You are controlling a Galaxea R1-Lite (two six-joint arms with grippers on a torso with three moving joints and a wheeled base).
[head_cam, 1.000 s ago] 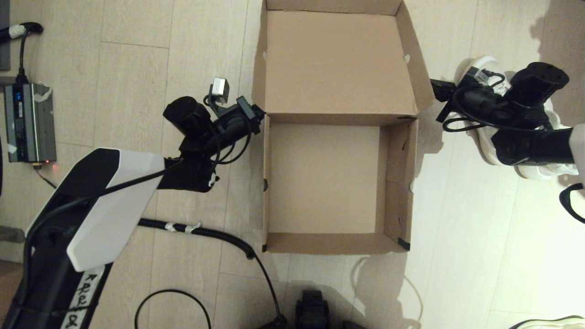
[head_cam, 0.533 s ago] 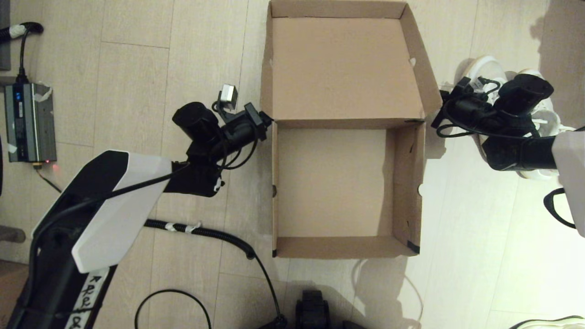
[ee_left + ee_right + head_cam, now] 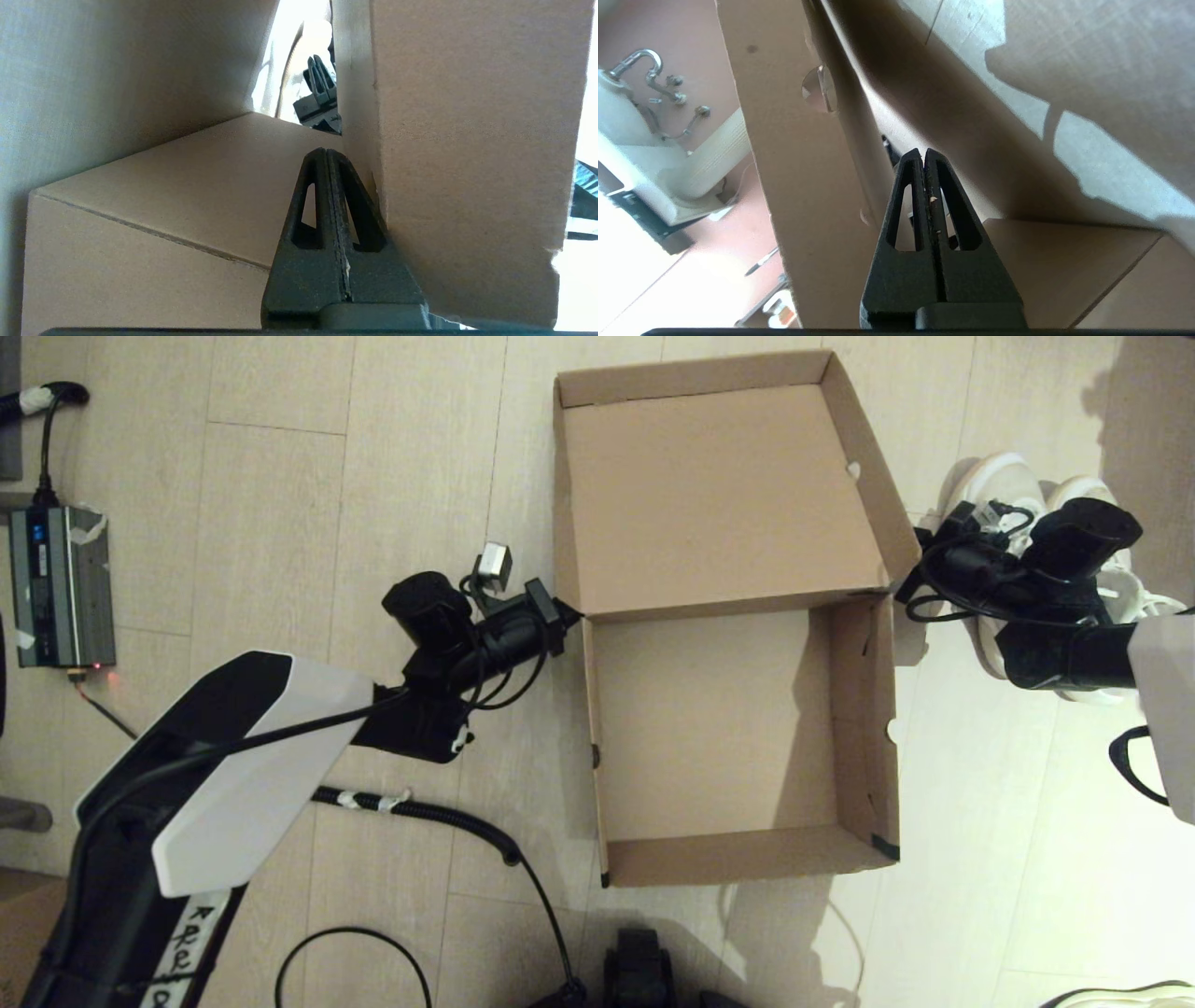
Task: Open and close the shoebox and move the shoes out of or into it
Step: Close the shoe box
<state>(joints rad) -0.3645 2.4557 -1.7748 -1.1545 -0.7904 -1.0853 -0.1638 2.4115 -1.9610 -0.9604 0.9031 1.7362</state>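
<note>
Open shoebox [image 3: 738,728]; left tool [image 3: 326,156], right tool [image 3: 923,156] closed beside lid hinge

The only writing in sight is black handwritten marking on a white strip of tape [image 3: 177,943] along the robot's left arm, near the lower edge of the head view; its characters cannot be made out.

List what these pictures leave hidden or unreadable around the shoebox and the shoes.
- Shoes: head view, mostly covered by the right gripper and its arm; laces unseen.
- Shoebox outer faces: head view shows only its empty inside and the open lid.
- Left gripper: left wrist view shows it shut beside the cardboard; whether it touches is unclear.
</note>
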